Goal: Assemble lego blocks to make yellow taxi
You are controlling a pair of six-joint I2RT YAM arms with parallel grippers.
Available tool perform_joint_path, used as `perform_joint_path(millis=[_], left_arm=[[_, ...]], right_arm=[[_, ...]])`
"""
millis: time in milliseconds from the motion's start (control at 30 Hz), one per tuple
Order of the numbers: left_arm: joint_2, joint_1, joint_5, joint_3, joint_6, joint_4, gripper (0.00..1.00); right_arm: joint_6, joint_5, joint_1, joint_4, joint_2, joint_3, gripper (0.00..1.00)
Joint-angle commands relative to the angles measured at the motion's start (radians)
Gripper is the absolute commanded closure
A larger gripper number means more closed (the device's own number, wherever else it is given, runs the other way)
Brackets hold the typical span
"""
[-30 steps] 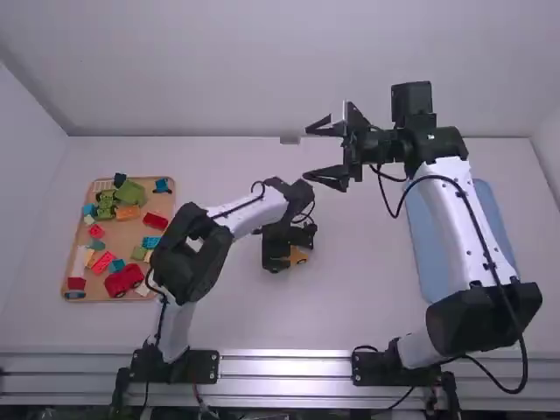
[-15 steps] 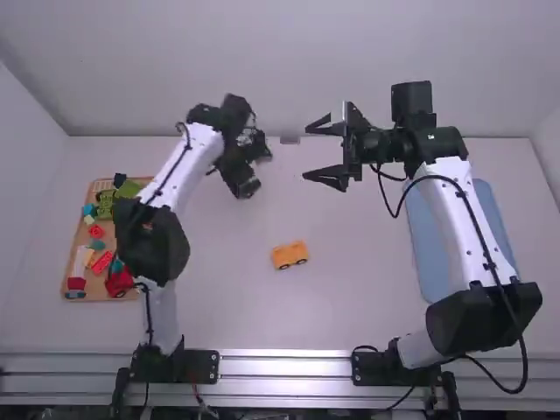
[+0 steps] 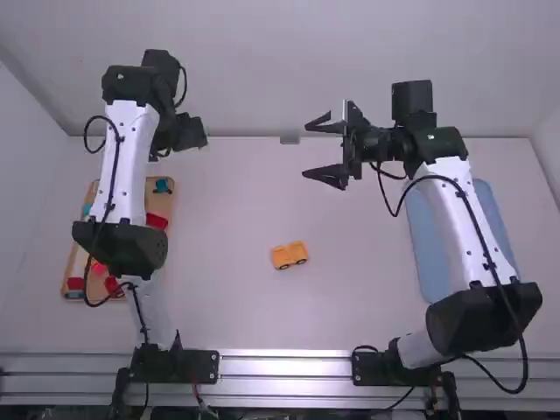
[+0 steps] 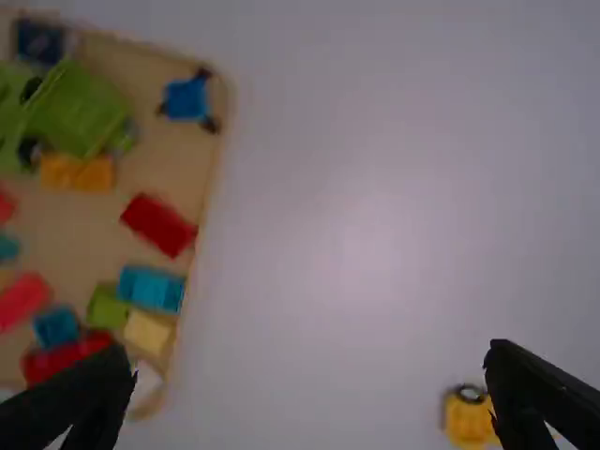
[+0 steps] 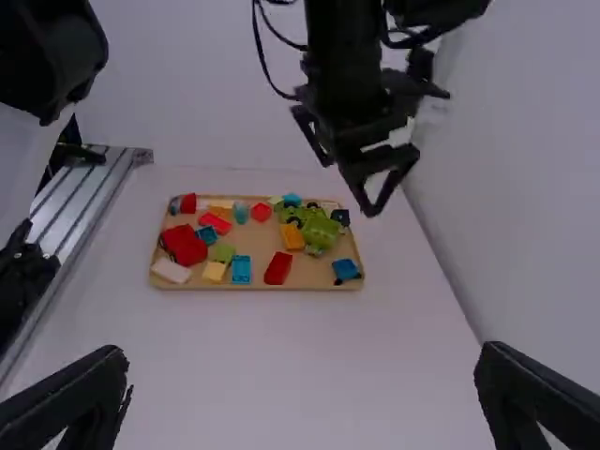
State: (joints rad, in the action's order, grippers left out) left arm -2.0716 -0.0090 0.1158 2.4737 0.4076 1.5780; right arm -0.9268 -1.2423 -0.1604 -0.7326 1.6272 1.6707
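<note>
Far left: wooden tray (image 3: 160,204) is lying on the white table (image 3: 236,306), partly hidden in the high view by the left arm, which is stretching above it. Loose blocks are lying inside; the left wrist view is showing a green vehicle (image 4: 84,108), an orange block (image 4: 77,173) touching or just beside it (cannot tell which), a blue wheeled piece (image 4: 189,98) near the rim, a red block (image 4: 159,225) and a light blue block (image 4: 152,289).

Left gripper (image 3: 192,133) is hanging in the air toward the table's back edge; its own wrist view is showing the jaws standing wide open.

Middle: the small yellow-orange taxi (image 3: 290,255) is resting on the bare table, well apart from the tray and clear of both grippers. Two dark wheels are showing along its side nearest the high camera.

Right of middle: right gripper (image 3: 308,154) is pointing inward above the table, beyond the taxi from the high camera. Jaws are standing wide apart, gripping nothing.

Far right: a blue mat or tray (cannot tell which) (image 3: 424,245) is lying on the table, the right arm's white link crossing above it.
</note>
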Motion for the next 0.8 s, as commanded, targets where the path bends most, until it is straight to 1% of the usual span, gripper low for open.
perform_joint_path(millis=[0,33,67,133,233,300,367,533,600,633,667,733,767], left_arm=[[0.024,0.035,0.161,0.036,0.398,0.060,0.01],[0.024,0.052,0.247,0.045,0.520,0.093,0.01],[0.024,0.060,0.253,0.045,0.522,0.092,0.01],[0.024,0.074,0.241,0.041,0.518,0.092,0.01],[0.026,0.099,0.194,0.030,0.501,0.092,0.01],[0.026,0.127,0.193,0.011,0.552,0.092,0.01],[0.026,0.149,0.198,-0.009,0.594,0.092,0.01],[0.034,0.219,0.197,-0.116,0.725,0.093,0.01],[0.047,0.226,0.275,-0.196,0.792,0.093,0.01],[0.050,0.225,0.286,-0.209,0.802,0.093,0.01],[0.061,0.220,0.307,-0.253,0.846,0.093,0.01],[0.117,0.211,0.371,-0.380,0.933,0.085,0.01],[0.121,0.211,0.374,-0.388,0.937,0.085,0.01]], right_arm=[[0.002,-0.014,-0.024,0.006,-0.008,0.024,0.01],[0.011,-0.014,-0.044,0.016,0.002,0.024,0.01],[0.017,-0.013,-0.055,0.022,0.010,0.024,0.01],[0.017,-0.002,-0.072,0.033,0.023,0.024,0.02],[0.062,0.048,-0.102,0.069,0.047,0.024,0.01],[0.119,0.072,-0.124,0.108,0.069,0.024,0.01],[0.122,0.076,-0.135,0.126,0.084,0.024,0.01],[0.108,0.076,-0.154,0.135,0.097,0.024,0.01],[0.109,0.076,-0.152,0.141,0.097,0.024,0.01],[0.109,0.076,-0.152,0.143,0.097,0.024,0.01],[0.112,0.076,-0.152,0.146,0.097,0.024,0.01],[0.111,0.076,-0.153,0.155,0.097,0.024,0.01],[0.111,0.076,-0.152,0.156,0.097,0.024,0.01]])
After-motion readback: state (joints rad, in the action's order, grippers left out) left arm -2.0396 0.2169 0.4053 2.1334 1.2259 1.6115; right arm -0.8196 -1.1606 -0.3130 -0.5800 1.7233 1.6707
